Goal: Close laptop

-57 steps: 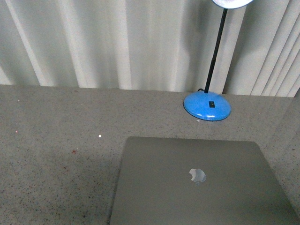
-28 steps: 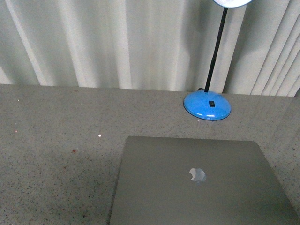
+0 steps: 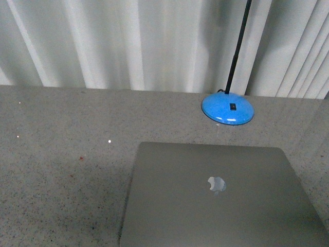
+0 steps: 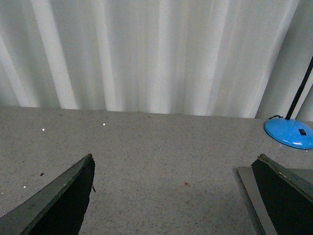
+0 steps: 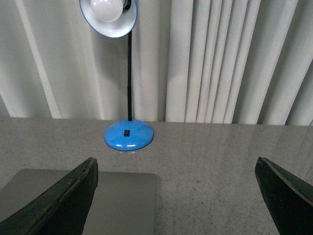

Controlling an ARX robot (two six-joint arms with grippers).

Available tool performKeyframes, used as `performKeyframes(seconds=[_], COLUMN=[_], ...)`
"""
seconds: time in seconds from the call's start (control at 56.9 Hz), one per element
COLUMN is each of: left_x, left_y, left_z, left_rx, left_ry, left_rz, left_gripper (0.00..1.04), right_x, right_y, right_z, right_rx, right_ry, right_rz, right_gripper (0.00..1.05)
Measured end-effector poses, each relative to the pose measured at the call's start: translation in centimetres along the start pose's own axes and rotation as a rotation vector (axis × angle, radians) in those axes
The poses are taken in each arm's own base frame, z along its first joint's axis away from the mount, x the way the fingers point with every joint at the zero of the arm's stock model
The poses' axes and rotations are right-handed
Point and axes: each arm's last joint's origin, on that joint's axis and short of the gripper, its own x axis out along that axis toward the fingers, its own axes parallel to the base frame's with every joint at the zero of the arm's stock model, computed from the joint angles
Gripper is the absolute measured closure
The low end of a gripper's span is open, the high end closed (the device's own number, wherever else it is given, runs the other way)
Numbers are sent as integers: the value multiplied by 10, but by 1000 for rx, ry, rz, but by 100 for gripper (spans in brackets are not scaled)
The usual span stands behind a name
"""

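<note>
The laptop (image 3: 221, 198) lies shut and flat on the speckled grey table, its grey-silver lid and apple logo facing up, at the front right in the front view. No arm shows in the front view. My left gripper (image 4: 178, 196) is open and empty above bare table, with the laptop's corner (image 4: 248, 188) beside its one finger. My right gripper (image 5: 178, 196) is open and empty above the table, with the laptop's lid (image 5: 124, 196) by its one finger. Keys and screen are hidden.
A blue desk lamp stands behind the laptop: its round base (image 3: 227, 108) and black stem, and its lit head (image 5: 108, 15) in the right wrist view. White pleated curtains (image 3: 128, 46) close off the back of the table (image 3: 61, 170).
The front view has shifted: lamp base and table edge sit higher in the frame and the lamp head has left the top. The laptop stays shut.
</note>
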Motion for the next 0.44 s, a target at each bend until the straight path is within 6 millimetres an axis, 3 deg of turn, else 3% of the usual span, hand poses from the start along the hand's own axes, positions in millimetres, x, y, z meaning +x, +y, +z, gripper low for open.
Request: performKeyframes(seconds=[0.439], left_x=[0], left_y=[0], left_z=[0], left_rx=[0], left_ry=[0], left_rz=[0], left_gripper=[7], right_x=[0], right_y=[0], right_z=[0], right_rx=[0], right_ry=[0], right_rz=[0], right_gripper=[7])
